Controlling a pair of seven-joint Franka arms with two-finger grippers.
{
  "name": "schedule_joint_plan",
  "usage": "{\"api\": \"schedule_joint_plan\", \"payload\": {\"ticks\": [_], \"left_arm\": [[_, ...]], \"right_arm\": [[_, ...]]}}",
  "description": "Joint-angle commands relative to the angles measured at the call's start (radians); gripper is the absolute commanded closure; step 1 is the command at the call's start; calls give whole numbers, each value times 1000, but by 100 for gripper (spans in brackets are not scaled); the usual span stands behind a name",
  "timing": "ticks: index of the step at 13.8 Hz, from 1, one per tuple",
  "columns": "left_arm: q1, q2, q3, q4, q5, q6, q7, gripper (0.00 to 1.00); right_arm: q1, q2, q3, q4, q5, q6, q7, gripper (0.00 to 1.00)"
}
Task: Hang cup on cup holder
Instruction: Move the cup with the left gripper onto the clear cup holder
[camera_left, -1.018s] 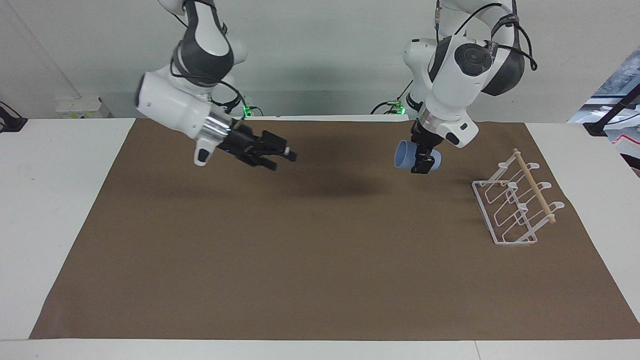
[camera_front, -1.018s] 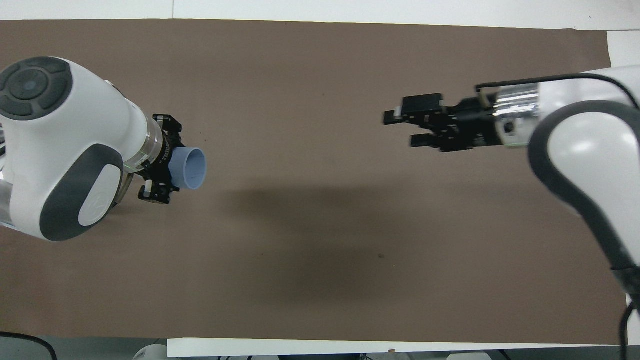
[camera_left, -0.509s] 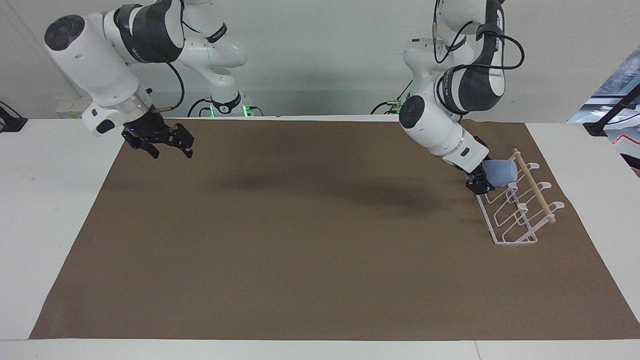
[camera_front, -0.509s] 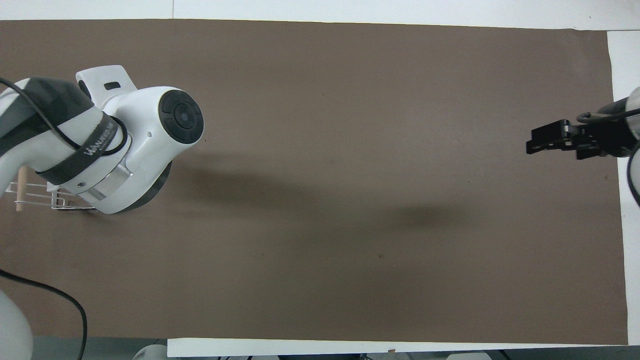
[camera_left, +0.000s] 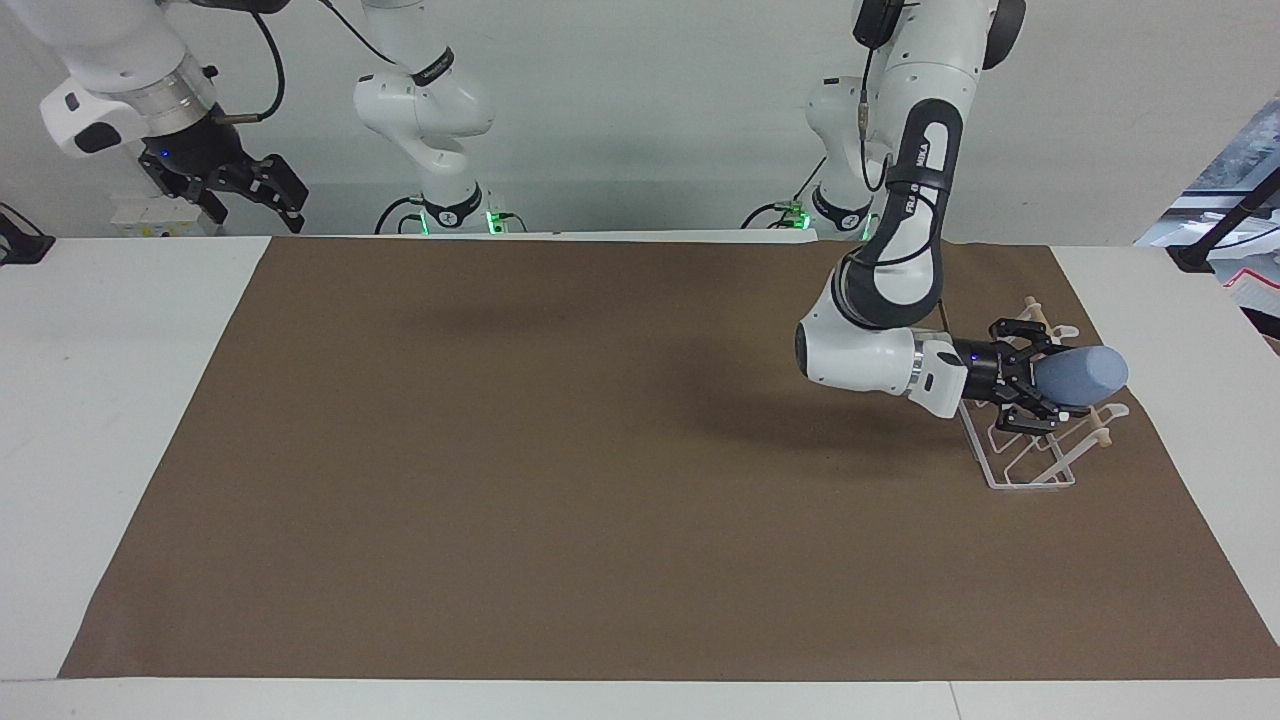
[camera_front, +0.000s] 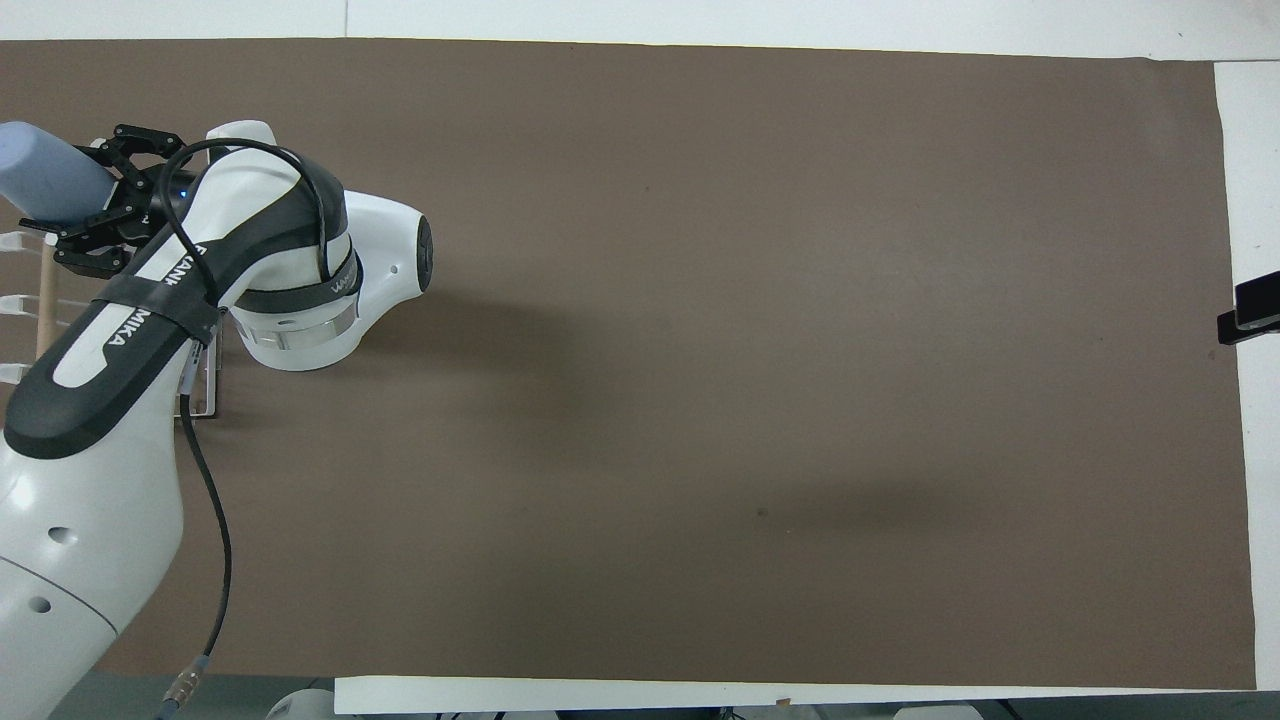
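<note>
The light-blue cup (camera_left: 1090, 373) lies level over the white wire cup holder (camera_left: 1012, 470), its base pointing toward the left arm's end of the table. My left gripper (camera_left: 1045, 378) holds the cup, a finger on each side. The cup covers the middle of the holder's wooden dowel; whether a prong is inside it is hidden. In the overhead view the cup (camera_front: 45, 180) and left gripper (camera_front: 85, 195) are over the holder (camera_front: 45, 310), plainly visible. My right gripper (camera_left: 240, 188) is open and empty, raised over the table's edge at the right arm's end.
A brown mat (camera_left: 600, 450) covers most of the white table (camera_left: 110, 420). The left arm's forearm (camera_left: 865, 355) hangs low over the mat beside the holder. Only the right gripper's tip (camera_front: 1250, 315) shows in the overhead view.
My left gripper has carried the cup farther over the holder, turning its base outward. My right gripper has drawn back and up toward its own end of the table.
</note>
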Motion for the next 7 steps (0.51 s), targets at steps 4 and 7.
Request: {"api": "schedule_joint_plan", "payload": {"ticks": [4, 7], "left_arm": [[23, 54, -5, -2, 13, -32, -142, 100], [43, 128, -4, 12, 13, -34, -205, 100]], "right_arm": [[35, 6, -30, -22, -21, 15, -19, 0], [24, -11, -25, -22, -21, 9, -21, 0]]}}
